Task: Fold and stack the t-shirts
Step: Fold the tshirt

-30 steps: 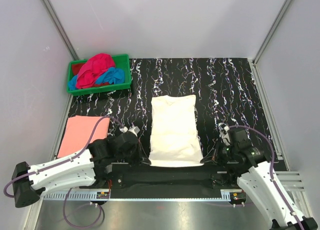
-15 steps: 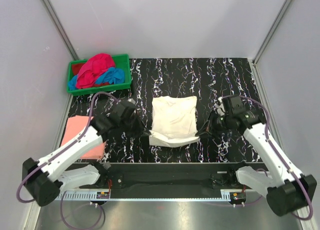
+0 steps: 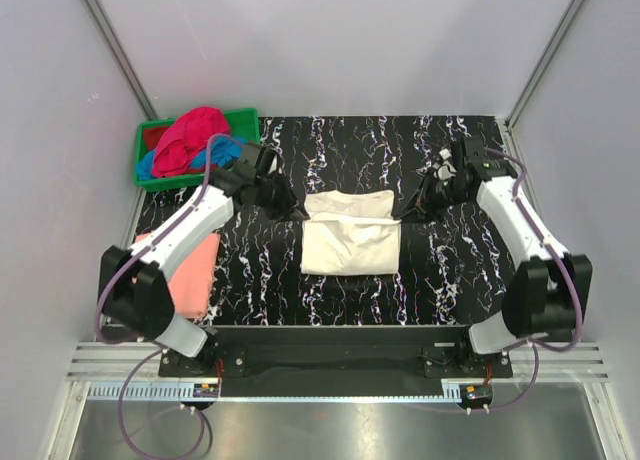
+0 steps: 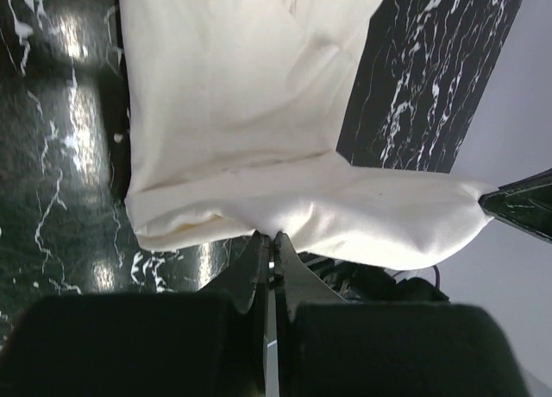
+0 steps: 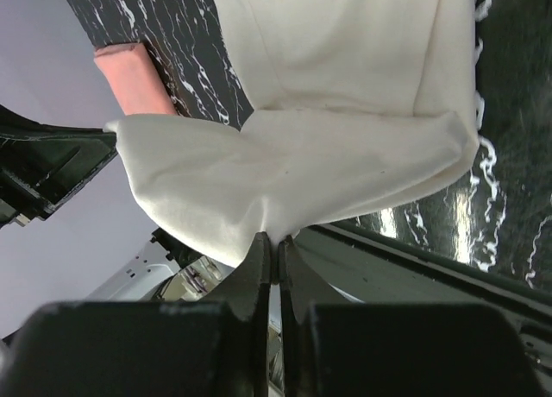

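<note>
Partly done: the pink t-shirt [image 3: 192,280] lies folded at left, while the left gripper [image 3: 297,213] and right gripper [image 3: 403,216] each pinch a corner of the half-folded cream t-shirt [image 3: 350,245] mid-table. The magenta t-shirt [image 3: 190,135] and blue t-shirt [image 3: 228,152] wait in the crate [image 3: 256,145]

The cream t-shirt [image 3: 349,245] is soft matt cloth, creased where it lies doubled, on a glossy black table top [image 3: 450,280] with white marble veining that mirrors the lights. Left of the cream t-shirt, the salmon-pink t-shirt [image 3: 193,273] is smooth matt cloth. Farther back on that side, the green crate [image 3: 243,120] is shiny plastic and holds a crumpled magenta t-shirt [image 3: 190,135] and blue t-shirt [image 3: 149,164].
</note>
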